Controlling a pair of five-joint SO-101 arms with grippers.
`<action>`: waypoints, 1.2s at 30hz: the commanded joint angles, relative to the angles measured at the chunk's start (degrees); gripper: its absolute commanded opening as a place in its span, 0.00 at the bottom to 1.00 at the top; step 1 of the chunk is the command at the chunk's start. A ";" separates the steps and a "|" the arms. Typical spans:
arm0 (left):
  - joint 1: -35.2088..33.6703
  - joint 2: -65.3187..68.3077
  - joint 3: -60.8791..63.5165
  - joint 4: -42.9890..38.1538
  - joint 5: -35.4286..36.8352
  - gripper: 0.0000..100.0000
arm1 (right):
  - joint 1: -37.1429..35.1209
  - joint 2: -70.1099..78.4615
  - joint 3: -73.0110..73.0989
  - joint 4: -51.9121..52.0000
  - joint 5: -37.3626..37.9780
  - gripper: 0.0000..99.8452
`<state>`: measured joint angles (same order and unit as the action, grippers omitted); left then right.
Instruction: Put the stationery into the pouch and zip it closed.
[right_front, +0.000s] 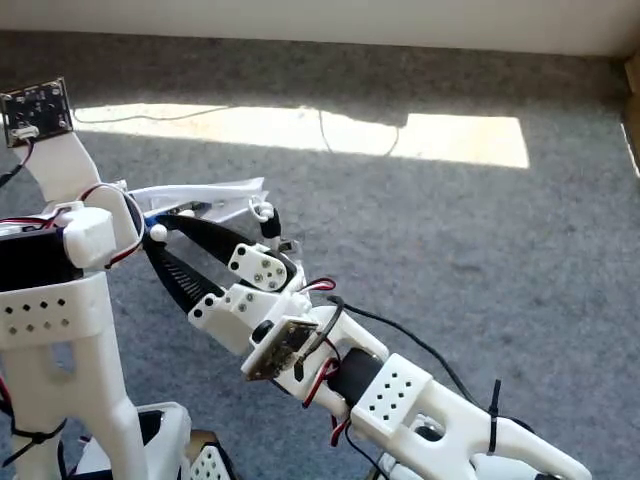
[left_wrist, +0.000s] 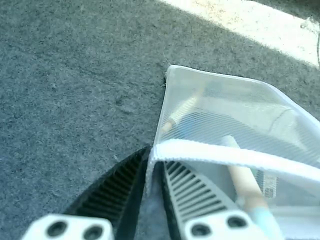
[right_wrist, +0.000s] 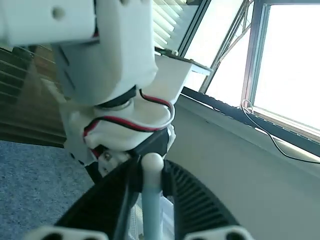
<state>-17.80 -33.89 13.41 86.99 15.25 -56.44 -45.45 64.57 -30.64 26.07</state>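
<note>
Left jaws tight on one pouch; right jaws tight round one pen; perhaps two more inside.

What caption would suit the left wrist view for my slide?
Left gripper pinches the edge of a white mesh pouch holding pens, above grey carpet.

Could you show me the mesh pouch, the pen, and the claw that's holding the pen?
mesh pouch (left_wrist: 225, 115), left wrist view, on its netted side wall.
pen (right_wrist: 151, 205), right wrist view, on its pale blue shaft.
right gripper (right_front: 155, 235), high view, midway between its black fingertips.
</note>
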 joint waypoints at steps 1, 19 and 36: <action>-0.84 0.92 0.22 -1.14 0.09 0.01 | -0.48 -0.31 -0.48 -1.27 0.79 0.01; -0.84 1.01 0.22 -1.23 0.09 0.01 | 5.23 -1.98 1.45 4.35 0.44 0.14; -0.92 1.01 0.31 -1.67 0.09 0.01 | 20.09 -20.09 -13.05 57.63 -25.85 0.14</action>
<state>-17.80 -33.89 13.41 86.46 15.25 -38.15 -66.11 58.51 20.00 2.24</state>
